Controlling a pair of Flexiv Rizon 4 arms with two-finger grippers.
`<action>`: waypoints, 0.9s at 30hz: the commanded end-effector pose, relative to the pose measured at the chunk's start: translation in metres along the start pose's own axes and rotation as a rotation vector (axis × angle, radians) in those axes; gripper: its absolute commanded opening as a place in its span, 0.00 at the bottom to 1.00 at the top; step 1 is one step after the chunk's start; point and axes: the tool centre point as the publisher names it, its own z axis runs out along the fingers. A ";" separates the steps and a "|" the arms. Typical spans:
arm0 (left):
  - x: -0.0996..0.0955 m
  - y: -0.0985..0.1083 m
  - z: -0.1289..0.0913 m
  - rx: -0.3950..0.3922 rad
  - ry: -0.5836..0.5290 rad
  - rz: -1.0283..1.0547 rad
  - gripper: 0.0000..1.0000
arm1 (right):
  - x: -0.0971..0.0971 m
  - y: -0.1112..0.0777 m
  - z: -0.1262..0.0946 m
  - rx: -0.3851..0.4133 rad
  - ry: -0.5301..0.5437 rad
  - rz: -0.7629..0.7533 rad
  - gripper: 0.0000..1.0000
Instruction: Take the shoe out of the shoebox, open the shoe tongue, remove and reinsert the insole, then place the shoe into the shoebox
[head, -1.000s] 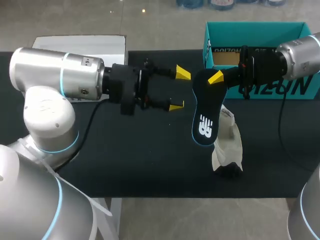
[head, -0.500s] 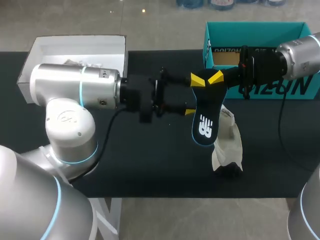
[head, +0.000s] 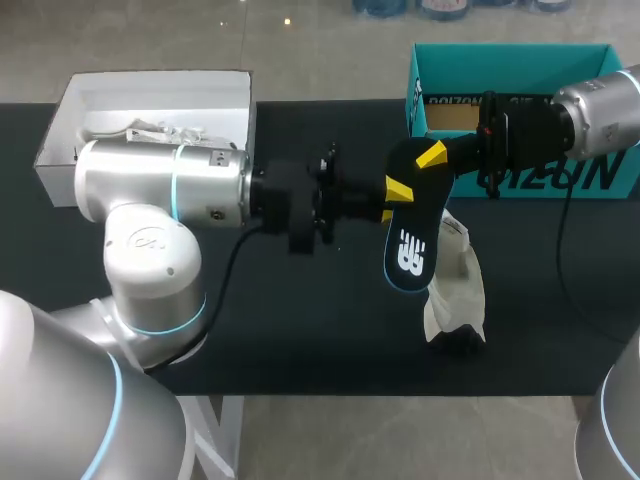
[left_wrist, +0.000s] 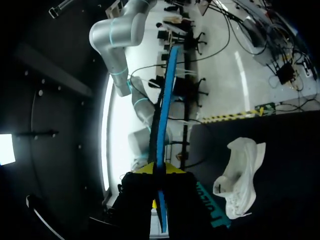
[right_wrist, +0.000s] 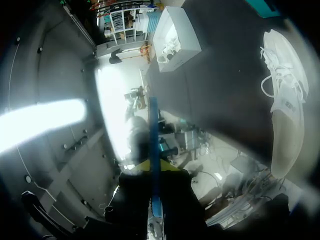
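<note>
Crumpled paper in white box; shoe near teal shoebox

It was a robotics lab: a silver-white left arm and a matching right arm hung over a black-covered surface.

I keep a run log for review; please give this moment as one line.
left tool: shut on insole | right tool: shut on insole | insole: off the table | shoe: lying on table
</note>
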 end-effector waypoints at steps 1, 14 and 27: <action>0.003 0.000 0.003 -0.010 -0.013 0.000 0.00 | 0.000 0.000 0.000 0.000 -0.005 0.002 0.00; -0.002 -0.002 -0.002 -0.029 -0.020 0.006 0.00 | -0.021 -0.021 -0.042 -0.147 -0.061 0.034 1.00; -0.002 -0.004 -0.007 -0.051 -0.045 -0.018 0.00 | -0.075 -0.088 -0.083 -0.180 -0.529 -0.058 1.00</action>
